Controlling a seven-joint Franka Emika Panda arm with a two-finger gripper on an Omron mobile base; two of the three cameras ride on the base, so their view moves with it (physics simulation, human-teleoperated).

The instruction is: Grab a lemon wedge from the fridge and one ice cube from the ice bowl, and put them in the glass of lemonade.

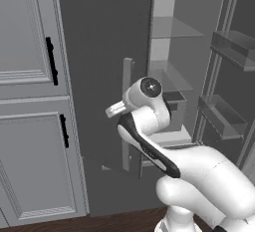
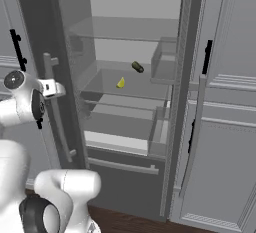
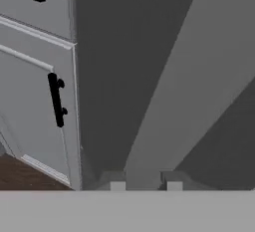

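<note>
The fridge (image 2: 131, 7) stands open, with pale walls and clear glass shelves. On the middle shelf lies the tiny yellow lemon wedge (image 2: 120, 82). My gripper (image 3: 146, 186) is at the open left door's long silver handle (image 3: 199, 66). The bar fills the gap between both fingertips (image 3: 117, 186), so the jaws are shut on it. From the base, the gripper (image 1: 114, 110) sits against the handle (image 1: 128, 126) about halfway up. The same gripper (image 2: 54, 89) is well left of the wedge, outside the shelves. The ice bowl and the glass of lemonade are out of view.
A dark green elongated item (image 2: 137, 67) lies behind the wedge. Light grey panelled cabinets with black handles flank the fridge (image 1: 30, 76) (image 2: 225, 127). The right door (image 1: 224, 116) carries clear bins. Dark wood floor (image 3: 20, 176) runs below.
</note>
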